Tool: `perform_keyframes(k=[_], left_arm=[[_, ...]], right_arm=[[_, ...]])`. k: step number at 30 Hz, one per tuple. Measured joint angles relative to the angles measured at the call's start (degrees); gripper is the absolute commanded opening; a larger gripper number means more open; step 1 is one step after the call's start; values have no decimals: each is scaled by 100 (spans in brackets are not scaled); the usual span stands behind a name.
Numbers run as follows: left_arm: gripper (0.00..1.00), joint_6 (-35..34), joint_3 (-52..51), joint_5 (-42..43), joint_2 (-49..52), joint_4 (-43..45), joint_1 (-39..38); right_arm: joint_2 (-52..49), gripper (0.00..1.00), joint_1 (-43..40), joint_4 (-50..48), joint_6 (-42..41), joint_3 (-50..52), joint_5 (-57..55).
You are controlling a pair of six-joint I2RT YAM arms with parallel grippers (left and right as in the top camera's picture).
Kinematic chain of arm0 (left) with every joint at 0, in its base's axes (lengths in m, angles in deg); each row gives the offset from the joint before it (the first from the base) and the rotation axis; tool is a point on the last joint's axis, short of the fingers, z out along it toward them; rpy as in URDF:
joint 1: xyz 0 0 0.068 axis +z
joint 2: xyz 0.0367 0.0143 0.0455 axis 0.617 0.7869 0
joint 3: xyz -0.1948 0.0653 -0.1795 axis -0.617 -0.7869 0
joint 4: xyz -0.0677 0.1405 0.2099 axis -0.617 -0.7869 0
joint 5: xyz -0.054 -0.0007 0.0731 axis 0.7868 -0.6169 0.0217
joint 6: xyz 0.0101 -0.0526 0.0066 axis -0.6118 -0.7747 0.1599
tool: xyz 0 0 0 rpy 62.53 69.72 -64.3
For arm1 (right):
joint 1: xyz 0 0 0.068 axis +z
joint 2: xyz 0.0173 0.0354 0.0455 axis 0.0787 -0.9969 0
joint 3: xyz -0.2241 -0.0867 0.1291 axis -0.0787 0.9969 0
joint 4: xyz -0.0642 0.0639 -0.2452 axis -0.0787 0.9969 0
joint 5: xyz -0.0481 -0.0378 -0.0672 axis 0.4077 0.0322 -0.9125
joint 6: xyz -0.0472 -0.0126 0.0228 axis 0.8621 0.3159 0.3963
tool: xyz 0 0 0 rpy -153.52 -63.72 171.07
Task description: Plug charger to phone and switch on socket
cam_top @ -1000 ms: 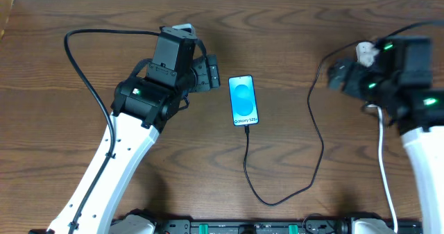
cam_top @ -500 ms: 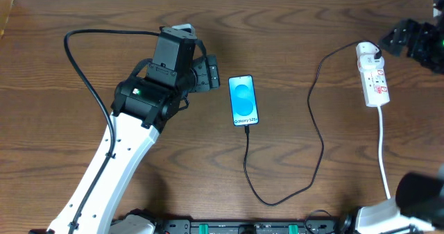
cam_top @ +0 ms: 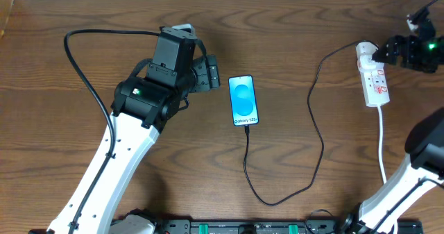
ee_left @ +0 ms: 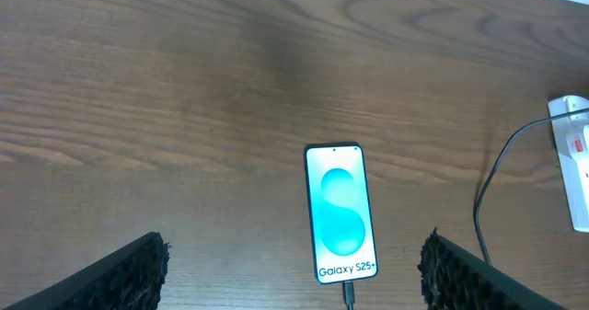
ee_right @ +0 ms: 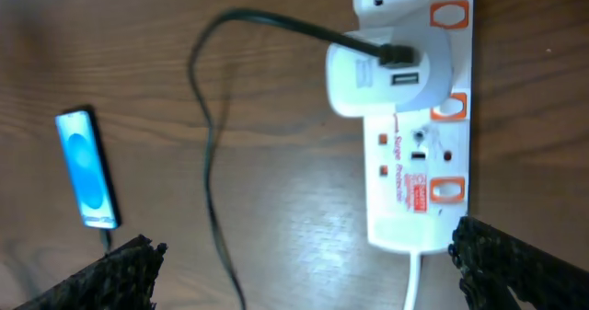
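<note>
Two empty hands, fingers spread wide: left hand [cam_top: 216, 74] by phone [cam_top: 245, 100], right hand [cam_top: 383, 52] beside socket [cam_top: 372, 74]. Charger [cam_top: 316, 123] seemingly seated. Advice: press one fingertip squarely on plug-side red switch [ee_right: 448, 108].

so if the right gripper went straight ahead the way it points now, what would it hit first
Most likely the power strip, around the white plug seated in it; the right gripper is aimed at that end. Depth is hard to judge.
</note>
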Motion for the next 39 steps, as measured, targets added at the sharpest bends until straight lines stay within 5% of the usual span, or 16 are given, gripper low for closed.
perform_keyframes(k=[39], left_arm=[[87, 0, 0, 0, 0, -2, 0]], right_arm=[[-977, 99, 369, -1534, -286, 334, -345]])
